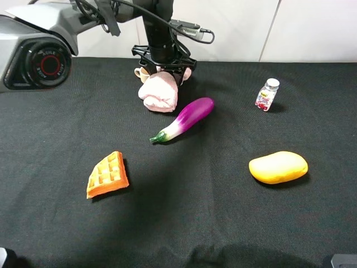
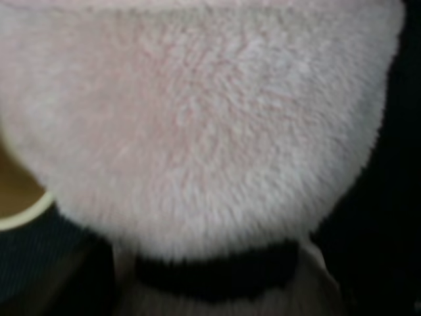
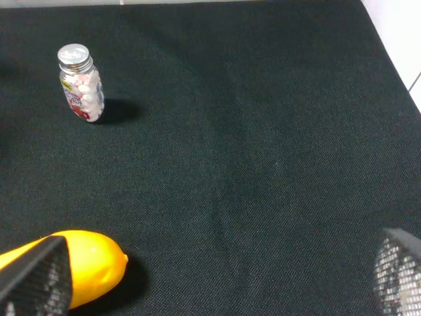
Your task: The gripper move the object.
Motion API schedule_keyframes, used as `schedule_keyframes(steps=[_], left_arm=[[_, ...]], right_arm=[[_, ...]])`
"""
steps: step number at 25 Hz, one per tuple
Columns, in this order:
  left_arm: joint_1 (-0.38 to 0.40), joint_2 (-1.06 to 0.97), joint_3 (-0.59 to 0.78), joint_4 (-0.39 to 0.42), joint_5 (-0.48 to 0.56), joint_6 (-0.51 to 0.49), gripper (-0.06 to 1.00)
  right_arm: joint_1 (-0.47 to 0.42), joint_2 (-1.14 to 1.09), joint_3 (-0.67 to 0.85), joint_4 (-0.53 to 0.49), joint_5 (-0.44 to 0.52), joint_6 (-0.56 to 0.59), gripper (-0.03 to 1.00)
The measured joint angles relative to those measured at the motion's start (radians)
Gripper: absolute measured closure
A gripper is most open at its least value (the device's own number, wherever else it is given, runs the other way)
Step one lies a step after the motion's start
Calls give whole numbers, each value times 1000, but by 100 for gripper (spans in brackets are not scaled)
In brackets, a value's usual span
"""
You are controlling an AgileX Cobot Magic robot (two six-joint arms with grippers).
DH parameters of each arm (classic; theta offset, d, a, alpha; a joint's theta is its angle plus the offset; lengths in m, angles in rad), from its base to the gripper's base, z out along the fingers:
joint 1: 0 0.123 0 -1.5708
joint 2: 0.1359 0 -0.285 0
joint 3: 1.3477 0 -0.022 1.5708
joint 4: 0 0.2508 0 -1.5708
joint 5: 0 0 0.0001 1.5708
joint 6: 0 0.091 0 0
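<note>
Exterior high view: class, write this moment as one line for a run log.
left gripper: at pink towel, grip unclear | right gripper: jaws open, holding nothing | towel: beside eggplant, by cup

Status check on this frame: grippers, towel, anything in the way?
Left gripper down on the pink towel, grip unconfirmed. Right gripper open, empty. Cup just behind the towel, eggplant close beside it.

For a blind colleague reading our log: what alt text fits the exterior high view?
The left gripper hangs low over a pale-pink rolled towel at the back of a black table, a cup beside it. Elsewhere lie a purple eggplant, an orange waffle, a yellow fruit and a small bottle.
</note>
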Motion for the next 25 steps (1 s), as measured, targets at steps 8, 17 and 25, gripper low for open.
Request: schedule_keyframes(steps=[8, 17, 25], left_arm=[[0, -61, 0, 33, 43, -5, 21], [0, -237, 0, 55, 70, -5, 21], [0, -417, 95, 111, 71, -4, 21]], right_arm=[[0, 0, 0, 0, 0, 0, 27], [0, 0, 0, 0, 0, 0, 27], [0, 0, 0, 0, 0, 0, 27]])
